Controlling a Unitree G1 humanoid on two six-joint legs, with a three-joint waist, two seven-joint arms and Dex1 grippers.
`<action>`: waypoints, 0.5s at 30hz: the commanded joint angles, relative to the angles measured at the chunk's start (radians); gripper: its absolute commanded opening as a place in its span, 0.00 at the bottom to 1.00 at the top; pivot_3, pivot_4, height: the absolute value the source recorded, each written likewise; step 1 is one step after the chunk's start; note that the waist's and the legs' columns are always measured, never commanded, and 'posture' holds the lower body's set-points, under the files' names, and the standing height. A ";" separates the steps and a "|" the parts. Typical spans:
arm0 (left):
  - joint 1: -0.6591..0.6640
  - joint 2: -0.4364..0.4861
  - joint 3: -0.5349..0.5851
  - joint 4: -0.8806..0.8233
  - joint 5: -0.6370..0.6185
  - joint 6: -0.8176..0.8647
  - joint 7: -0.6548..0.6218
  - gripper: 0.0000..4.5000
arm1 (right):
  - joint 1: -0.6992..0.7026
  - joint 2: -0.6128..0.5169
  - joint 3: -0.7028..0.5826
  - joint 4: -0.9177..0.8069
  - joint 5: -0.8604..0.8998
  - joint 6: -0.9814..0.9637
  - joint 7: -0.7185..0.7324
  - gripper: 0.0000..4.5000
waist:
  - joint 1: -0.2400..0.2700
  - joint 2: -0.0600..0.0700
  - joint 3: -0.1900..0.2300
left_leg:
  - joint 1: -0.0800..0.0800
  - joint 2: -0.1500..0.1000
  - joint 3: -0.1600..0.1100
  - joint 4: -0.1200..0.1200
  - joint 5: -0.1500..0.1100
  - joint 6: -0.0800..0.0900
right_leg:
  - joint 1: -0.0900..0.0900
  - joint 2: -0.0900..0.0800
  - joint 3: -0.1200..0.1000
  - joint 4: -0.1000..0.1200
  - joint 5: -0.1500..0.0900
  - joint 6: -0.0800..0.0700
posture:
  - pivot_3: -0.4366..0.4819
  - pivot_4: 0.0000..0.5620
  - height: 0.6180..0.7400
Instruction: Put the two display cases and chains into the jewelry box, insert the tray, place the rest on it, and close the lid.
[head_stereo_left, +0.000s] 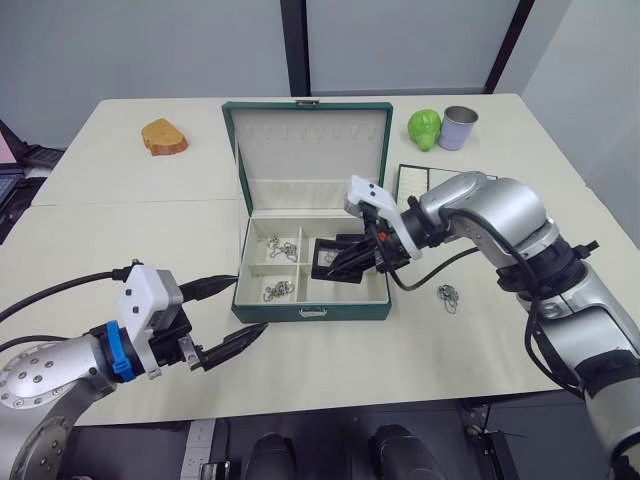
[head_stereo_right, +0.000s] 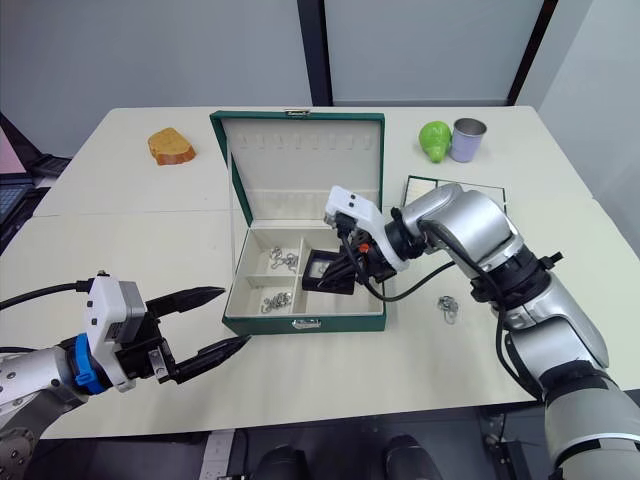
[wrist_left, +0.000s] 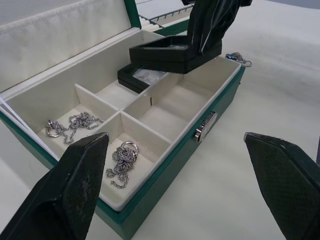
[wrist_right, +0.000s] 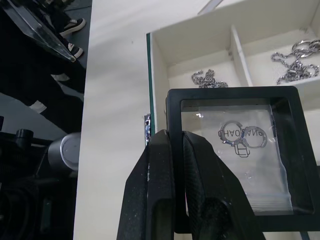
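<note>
Counting chains first: two bunches sit inside the jewelry box (head_stereo_left: 311, 262), one chain in the rear left compartment (head_stereo_left: 284, 246) and one in the front left compartment (head_stereo_left: 277, 290), and a third chain (head_stereo_left: 448, 296) lies out on the tabletop (head_stereo_left: 120, 220), right of the box. Two display cases now: one display case (wrist_right: 235, 155) is pinched at its edge by the right gripper (head_stereo_left: 357, 258), fingers pressed on the frame, held tilted over the box's right side; the second display case (wrist_left: 142, 77) lies flat in the rear right compartment, partly hidden beneath the held one. One lid (head_stereo_left: 306, 140) stands open and upright. One tray (head_stereo_left: 408, 182) rests behind the right arm, partly covered by it, but some of its compartments can be made out. Left gripper (head_stereo_right: 205, 322) hovers just off the box's front left corner, fingers spread wide and empty. One green object (head_stereo_left: 424, 127), one cup (head_stereo_left: 458, 127) and one brown item (head_stereo_left: 164, 137) sit along the tabletop's far side.
</note>
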 joint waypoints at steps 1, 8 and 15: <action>0.006 -0.001 0.022 -0.035 -0.026 -0.007 0.015 1.00 | 0.003 -0.005 0.000 -0.023 -0.009 -0.022 0.013 0.00 | 0.000 0.000 0.000 | 0.000 0.000 0.000 0.000 0.000 0.000 | 0.000 0.000 0.000 0.000 0.000 0.000 | 0.48 0.27 1.00; -0.015 0.008 -0.003 -0.024 -0.026 -0.008 0.029 1.00 | 0.027 -0.016 0.031 -0.046 -0.024 -0.040 0.038 0.00 | -0.001 0.000 0.000 | 0.000 0.000 0.000 0.000 0.000 0.000 | 0.000 0.000 0.000 0.000 0.000 0.000 | 0.48 0.27 1.00; -0.040 0.013 -0.014 -0.015 -0.027 -0.001 0.028 1.00 | 0.052 -0.013 0.064 -0.032 -0.062 -0.073 0.031 0.00 | -0.001 0.000 0.000 | 0.000 0.000 0.000 0.000 0.000 0.000 | 0.000 0.000 0.000 0.000 0.000 0.000 | 0.48 0.27 1.00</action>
